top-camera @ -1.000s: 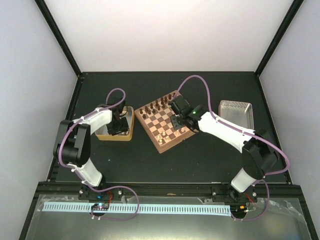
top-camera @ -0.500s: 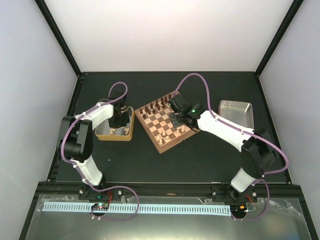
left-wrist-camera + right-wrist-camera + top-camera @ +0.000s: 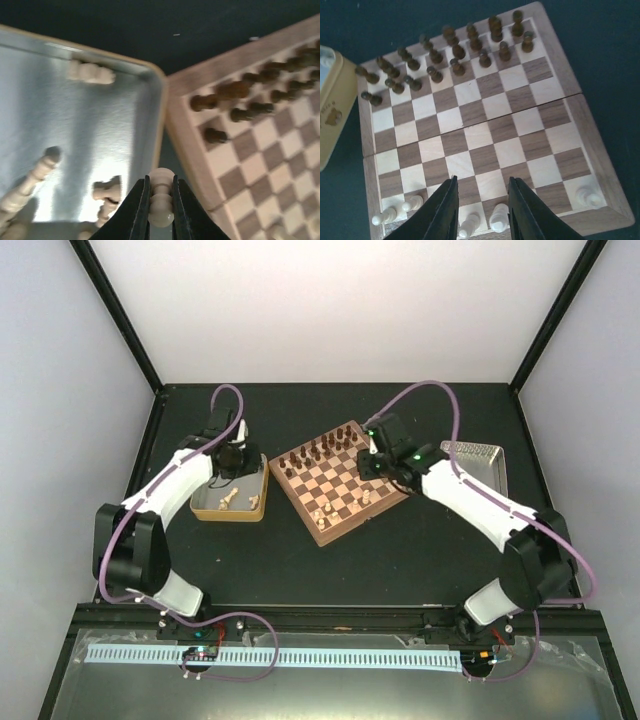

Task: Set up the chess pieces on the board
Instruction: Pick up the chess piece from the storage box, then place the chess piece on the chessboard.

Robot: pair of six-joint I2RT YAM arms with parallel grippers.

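The board [image 3: 340, 483] lies angled at mid-table. Dark chess pieces [image 3: 312, 451] fill its far-left rows, and a few cream pieces [image 3: 325, 512] stand along its near-right rows. My left gripper [image 3: 230, 460] hangs over the tan tray's right edge, shut on a cream pawn [image 3: 161, 181] that stands upright between the fingers [image 3: 141, 210]. In the left wrist view the board [image 3: 260, 150] is to the right. My right gripper [image 3: 482, 179] hovers open and empty above the board's cream side [image 3: 485, 130]. Cream pieces [image 3: 497, 218] stand just below it.
The tan tray [image 3: 230, 517] left of the board holds loose cream pieces [image 3: 90, 72] lying on their sides. A silver metal tray [image 3: 475, 455] sits at the right, partly behind my right arm. Dark matting surrounds the board.
My left gripper closed on a cream pawn in the tray and rose with it toward the tray's right edge. My right gripper lifted off the board's near rows and drew back to the right.
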